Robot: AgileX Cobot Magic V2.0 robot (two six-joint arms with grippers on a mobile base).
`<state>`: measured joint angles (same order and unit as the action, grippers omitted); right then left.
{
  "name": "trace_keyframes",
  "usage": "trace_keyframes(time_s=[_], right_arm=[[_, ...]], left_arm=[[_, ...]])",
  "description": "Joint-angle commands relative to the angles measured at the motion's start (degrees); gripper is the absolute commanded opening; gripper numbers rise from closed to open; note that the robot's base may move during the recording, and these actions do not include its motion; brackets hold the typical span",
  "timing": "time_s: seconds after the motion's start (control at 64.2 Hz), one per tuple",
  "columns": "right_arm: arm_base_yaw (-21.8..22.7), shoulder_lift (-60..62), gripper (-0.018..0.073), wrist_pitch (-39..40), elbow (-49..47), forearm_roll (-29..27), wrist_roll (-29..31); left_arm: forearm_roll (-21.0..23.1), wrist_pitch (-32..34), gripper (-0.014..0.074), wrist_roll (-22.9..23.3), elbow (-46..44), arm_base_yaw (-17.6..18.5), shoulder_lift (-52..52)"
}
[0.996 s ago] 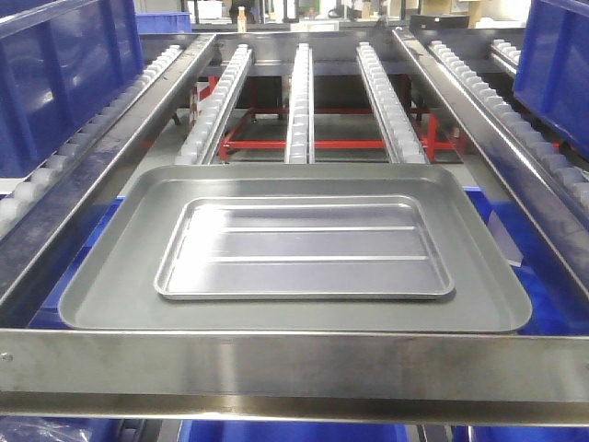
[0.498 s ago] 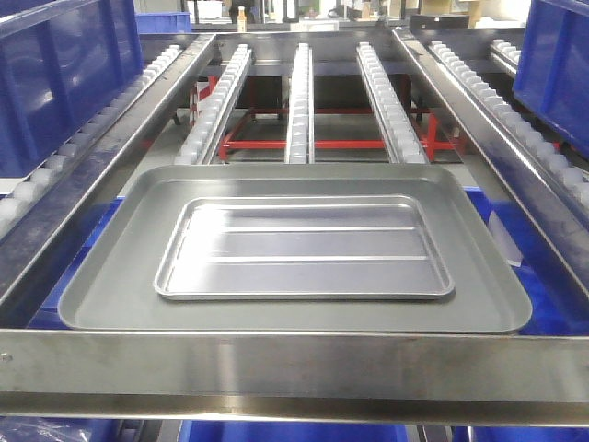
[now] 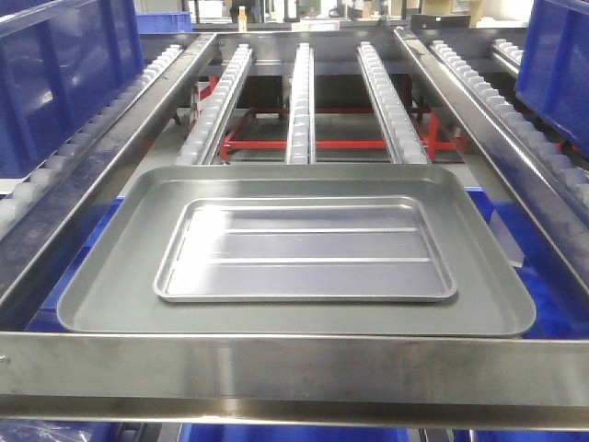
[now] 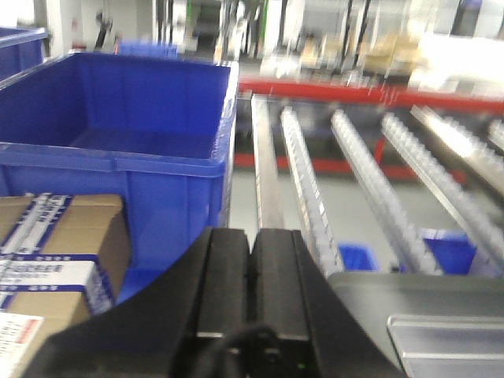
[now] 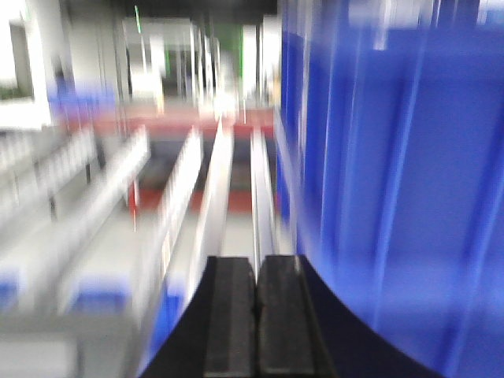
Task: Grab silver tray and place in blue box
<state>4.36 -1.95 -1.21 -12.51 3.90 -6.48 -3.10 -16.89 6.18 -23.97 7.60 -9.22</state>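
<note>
Change against half a second ago is small. The front view has shifted slightly, so the right blue box (image 3: 557, 55) at 2 o'clock sits a touch further out. The near steel crossbar (image 3: 294, 373) at 6 o'clock looks a little more tilted. The trays have not moved relative to each other.

Going left to right in the front view, the left blue box (image 3: 55, 74) stands at 10 o'clock beside the left roller rail. The silver tray (image 3: 306, 249) lies flat at centre, inside the larger grey tray (image 3: 120, 276) and resting on its floor, its two ridges running 9 to 3. The roller rails (image 3: 301, 101) run off toward 12 over a red frame (image 3: 276, 145). Blue plastic shows under the grey tray at both sides. No arm appears in this view and nothing lies on the silver tray.

In the left wrist view, cardboard cartons (image 4: 55, 252) sit at 8 o'clock in front of the left blue box (image 4: 118, 134). The left gripper (image 4: 250, 260) has its fingers pressed together and holds nothing. A corner of the grey tray (image 4: 370, 291) and of the silver tray (image 4: 449, 342) shows at 4 to 5 o'clock, apart from the gripper.

The right wrist view is heavily blurred. The right gripper (image 5: 256, 291) has its fingers closed together with nothing between them, and the right blue box (image 5: 394, 197) fills 3 o'clock.
</note>
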Motion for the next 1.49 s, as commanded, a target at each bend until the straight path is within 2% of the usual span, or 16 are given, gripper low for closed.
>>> trace_keyframes(time_s=[0.0,0.078,0.187,0.249,0.405,0.498,0.592,0.716,0.763,0.872,0.981,1.074,1.152,1.292,1.37,1.479], right_arm=[[-0.08,-5.01,0.0103,3.60,-8.70,-0.05,0.55],[-0.20,-10.21,0.0185,1.21,-14.69,-0.10,0.47],[-1.49,-17.20,0.0321,-2.42,-21.28,-0.10,0.47],[-3.02,-20.75,0.0372,-5.16,-23.76,-0.17,0.47],[-11.47,-29.51,0.0418,-8.63,-27.28,-3.90,0.47],[-19.08,-35.08,0.0416,-8.43,-27.67,-4.76,0.47],[-26.33,-39.98,0.0416,-8.22,-27.67,-4.67,0.53],[-30.31,-46.73,0.0416,-8.44,-28.97,-4.74,0.53],[-30.85,-49.91,0.0416,-10.61,-30.36,-4.74,0.53],[-30.54,-57.89,0.0416,-19.49,-35.57,-4.74,0.31],[-29.16,-65.40,0.0416,-27.64,-41.38,-4.74,-3.30],[-28.16,-69.68,0.0426,-30.35,-45.64,-4.68,-4.50],[-26.98,-72.72,0.0475,-32.43,-48.51,-4.68,-5.69],[-24.74,-77.79,0.0624,-35.75,-52.68,-4.68,-7.13],[-24.32,-80.56,0.0622,-36.26,-53.85,-4.68,-7.13],[-24.21,-83.49,0.0622,-36.26,-54.20,-4.68,-8.43]], left_arm=[[-0.48,-1.40,-0.0025,-0.02,-8.02,0.39,-7.09],[-0.48,-2.96,0.0069,-0.02,-12.98,0.94,-12.90],[-0.48,-3.20,0.0230,-0.02,-17.68,4.73,-20.08],[-0.48,-3.32,0.0274,-0.02,-19.21,6.97,-23.86],[0.88,-3.69,0.0277,-0.02,-21.55,13.29,-33.70],[4.98,-3.69,0.0277,-0.02,-22.76,17.84,-39.21],[5.01,-3.41,0.0277,-0.02,-24.35,22.38,-44.75],[5.99,-4.08,0.0277,-0.02,-26.89,25.46,-50.87],[7.32,-6.44,0.0277,-0.02,-28.66,25.46,-53.04],[7.11,-12.07,0.0277,-0.02,-33.70,25.35,-57.73],[6.44,-16.66,0.0292,-0.02,-39.33,25.35,-63.02],[6.35,-19.81,0.0328,0.09,-43.13,25.35,-67.43],[6.12,-21.64,0.0337,1.19,-45.63,25.35,-71.05],[0.54,-25.12,0.0337,8.74,-49.48,25.35,-77.97],[-3.29,-26.73,0.0337,14.38,-51.18,25.35,-81.18],[-3.87,-26.83,0.0337,18.90,-52.93,25.35,-84.59]])
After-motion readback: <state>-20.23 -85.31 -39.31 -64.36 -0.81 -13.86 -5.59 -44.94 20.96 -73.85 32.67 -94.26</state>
